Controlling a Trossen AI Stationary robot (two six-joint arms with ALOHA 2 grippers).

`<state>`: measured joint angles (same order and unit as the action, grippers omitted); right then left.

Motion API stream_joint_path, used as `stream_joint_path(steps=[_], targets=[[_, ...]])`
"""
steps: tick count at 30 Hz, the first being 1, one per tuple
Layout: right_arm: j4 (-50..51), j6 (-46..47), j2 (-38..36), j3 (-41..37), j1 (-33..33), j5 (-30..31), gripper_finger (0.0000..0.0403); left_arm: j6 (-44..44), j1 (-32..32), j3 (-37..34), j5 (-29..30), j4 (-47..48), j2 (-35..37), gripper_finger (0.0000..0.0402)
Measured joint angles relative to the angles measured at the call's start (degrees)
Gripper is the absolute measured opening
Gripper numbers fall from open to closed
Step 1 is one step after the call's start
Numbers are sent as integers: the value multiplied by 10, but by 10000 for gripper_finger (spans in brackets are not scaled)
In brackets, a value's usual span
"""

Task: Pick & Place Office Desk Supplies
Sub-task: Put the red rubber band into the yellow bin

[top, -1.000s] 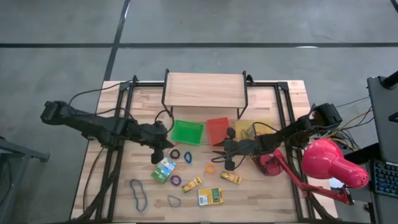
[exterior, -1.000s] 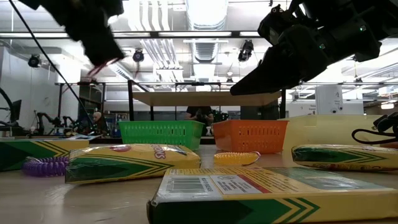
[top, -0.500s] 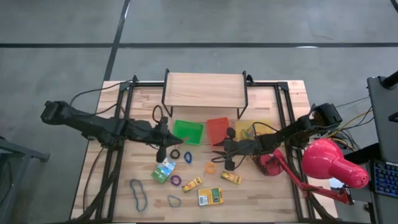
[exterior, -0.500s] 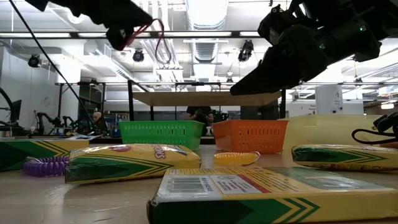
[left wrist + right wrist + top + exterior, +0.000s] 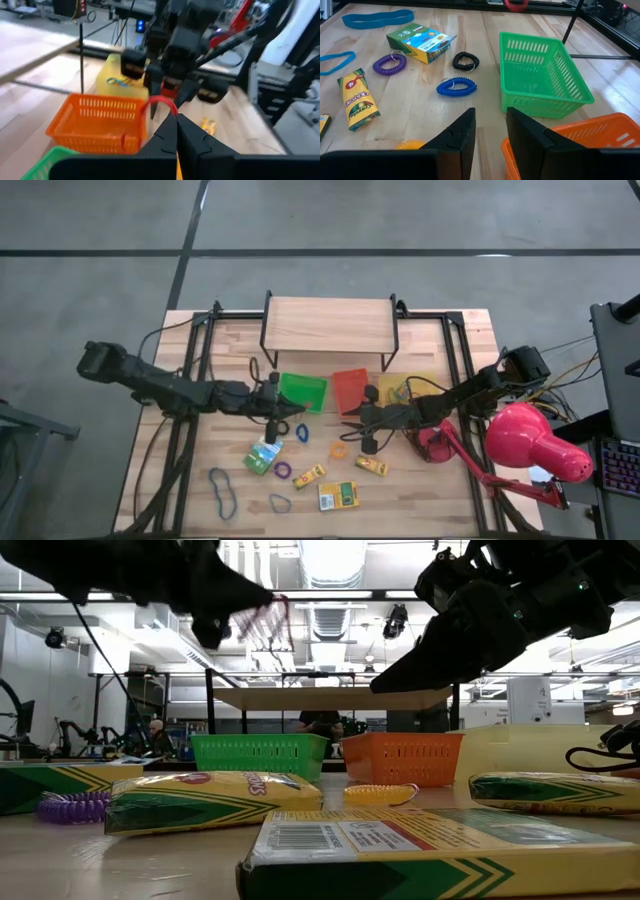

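Red rubber shows between our left gripper's [image 5: 175, 117] closed fingertips: a thin red band [image 5: 161, 103] arching up from the pinch, seen near the centre of the left wrist view, with the orange tray [image 5: 97, 122] of slotted plastic at lower left of that frame. From above, our left arm stretches low from the left edge toward the middle of the frame, its gripper [image 5: 270, 402] held just beside the green tray's [image 5: 303, 392] left rim, above the wooden tabletop [image 5: 210, 450]. In the low view the same band [image 5: 268, 622] hangs as a blurred loop at upper centre. Our right arm reaches in from the right, its gripper [image 5: 354, 423] near the orange tray's [image 5: 350, 385] lower edge; its fingers [image 5: 459, 135] stand a little apart at the bottom of the right wrist view with nothing between them. Loose supplies lie across the lower middle of the overhead frame: a coiled blue band [image 5: 456, 86], a coiled black one [image 5: 465, 61], a coiled purple one [image 5: 389, 62], flat blue loops [image 5: 222, 490], and printed cardboard boxes, one green and white [image 5: 263, 453], another yellow and green [image 5: 338, 496]. A glossy red lamp [image 5: 535, 440] fills the lower right.
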<state>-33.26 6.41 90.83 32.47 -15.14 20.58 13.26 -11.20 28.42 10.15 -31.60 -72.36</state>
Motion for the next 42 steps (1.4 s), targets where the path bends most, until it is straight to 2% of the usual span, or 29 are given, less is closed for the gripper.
stream_joint_path(steps=[5, 18, 25, 33, 42], targets=[[0, 0, 0, 0, 0, 0, 111, 0, 0, 9, 4, -37, -75, 0], [0, 0, 0, 0, 0, 0, 105, 2, 0, 111, 2, -37, -247, 0], [-1, 0, 0, 0, 0, 0, 100, 4, 0, 138, -7, -11, -294, 0], [0, 0, 0, 0, 0, 0, 107, 2, 0, 137, -7, -3, -339, 0], [0, 0, 0, 0, 0, 0, 95, 3, 0, 138, -7, -1, -373, 0]])
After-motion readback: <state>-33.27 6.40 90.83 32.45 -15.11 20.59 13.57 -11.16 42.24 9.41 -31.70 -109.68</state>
